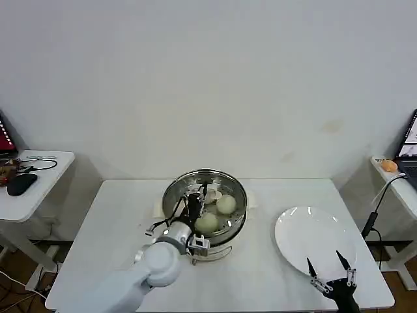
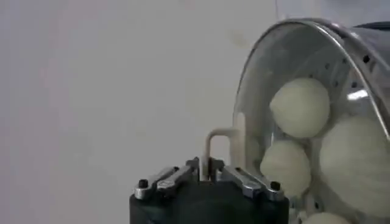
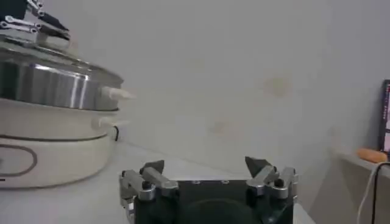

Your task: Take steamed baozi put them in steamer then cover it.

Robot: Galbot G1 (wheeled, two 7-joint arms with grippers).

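Two end effectors in play. Left end effector (image 1: 195, 203) is over the steamer (image 1: 171, 195), clamped on the small white handle (image 2: 214, 146) of the cover (image 1: 221, 175); the left wrist view shows my fingers (image 2: 244, 179) pinched narrow around that handle. Cover, glass with a steel rim, sits on top of the steamer, about level as far as I can tell from the right wrist view, where its rim (image 3: 67, 61) lies along the steel basket wall.

Baozi (image 1: 226, 204) are inside the steamer, seen through the glass. I make out two clearly from the head view, the second one (image 1: 206, 222) nearer me. Left wrist view shows three rounded off-white buns (image 2: 301, 107) plus the edge of a fourth under the lid.

Steamer stands on its white pot base (image 3: 42, 152) at the middle of the white worktop (image 1: 104, 222).

Right end effector (image 1: 331, 270) hangs at the near right of the worktop, just at the near edge of the white plate (image 1: 306, 231), fingers spread wide, gripping nothing. Plate is bare and well apart from the steamer
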